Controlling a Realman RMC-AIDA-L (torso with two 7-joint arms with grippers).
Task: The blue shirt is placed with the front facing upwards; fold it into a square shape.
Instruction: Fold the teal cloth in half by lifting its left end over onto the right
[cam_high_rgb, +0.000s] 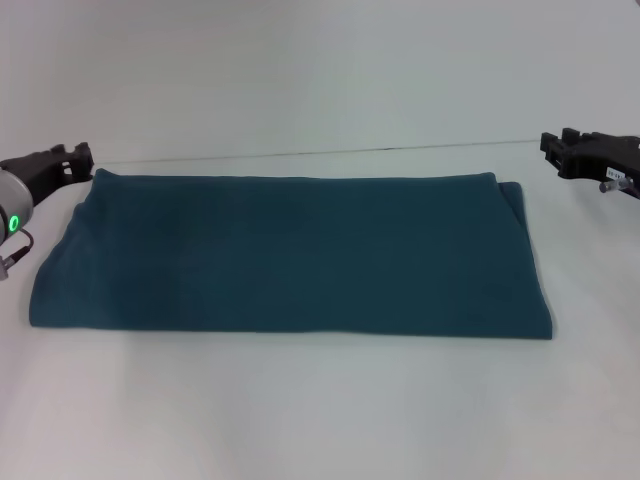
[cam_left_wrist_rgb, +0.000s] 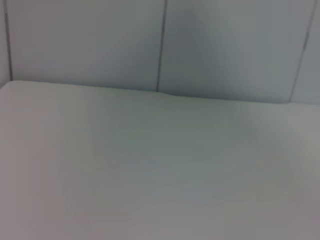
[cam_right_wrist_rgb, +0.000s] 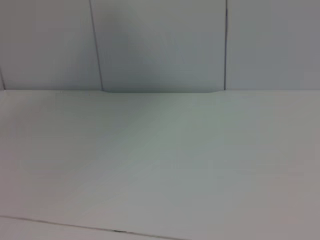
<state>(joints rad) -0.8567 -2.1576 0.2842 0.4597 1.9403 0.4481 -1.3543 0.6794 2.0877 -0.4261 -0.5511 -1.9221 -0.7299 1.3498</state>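
Observation:
The blue shirt (cam_high_rgb: 290, 255) lies flat on the white table (cam_high_rgb: 320, 410) in the head view, folded into a long wide rectangle with a plain teal surface up. No lettering or collar shows. My left gripper (cam_high_rgb: 72, 157) hovers just beyond the shirt's far left corner, apart from the cloth. My right gripper (cam_high_rgb: 560, 152) hangs off the far right corner, also clear of the shirt. Neither holds anything. Both wrist views show only bare table and wall, with no shirt and no fingers.
A thin dark seam (cam_high_rgb: 330, 152) runs across the table behind the shirt. A panelled wall (cam_left_wrist_rgb: 160, 45) stands at the table's far edge, seen too in the right wrist view as panelled wall (cam_right_wrist_rgb: 160, 45).

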